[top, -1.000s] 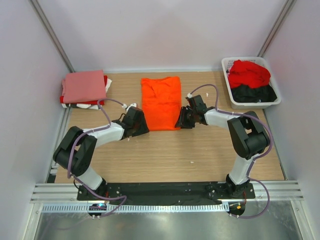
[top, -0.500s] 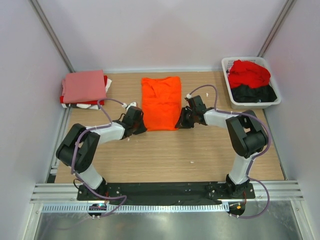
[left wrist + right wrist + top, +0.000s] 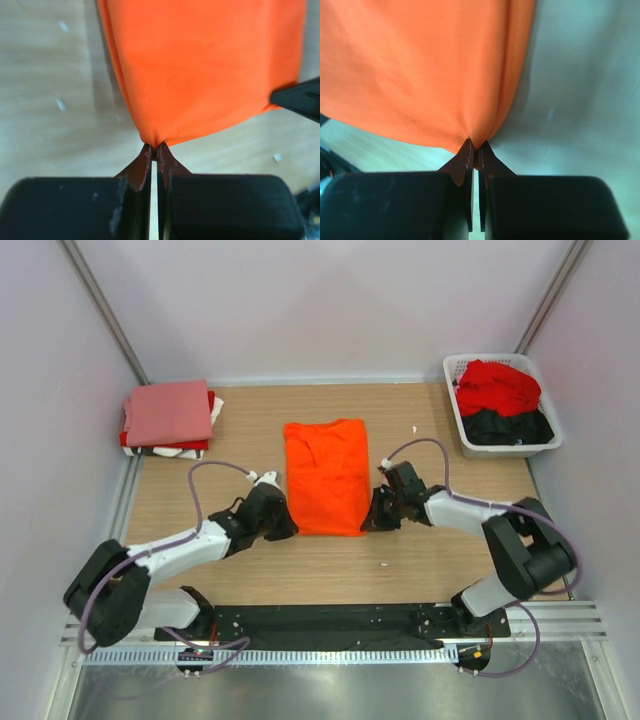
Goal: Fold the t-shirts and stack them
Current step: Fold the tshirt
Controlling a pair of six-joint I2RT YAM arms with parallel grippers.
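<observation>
The bright orange t-shirt (image 3: 326,474) lies folded into a long strip on the middle of the table. My left gripper (image 3: 285,528) is shut on its near left corner, and the cloth shows pinched at the fingertips in the left wrist view (image 3: 155,146). My right gripper (image 3: 372,523) is shut on its near right corner, with the cloth pinched in the right wrist view (image 3: 475,145). A folded salmon-pink t-shirt (image 3: 168,412) tops a stack at the far left, over red and white ones. A red t-shirt (image 3: 497,385) and a black one (image 3: 507,426) lie in the basket.
The white slatted basket (image 3: 457,372) stands at the far right corner. The enclosure's walls close in the table on the left, right and back. Small white specks lie on the wood near the shirt.
Both grippers have pulled the orange t-shirt towards the near edge of the table, still holding its near corners. Both arms have drawn back.
</observation>
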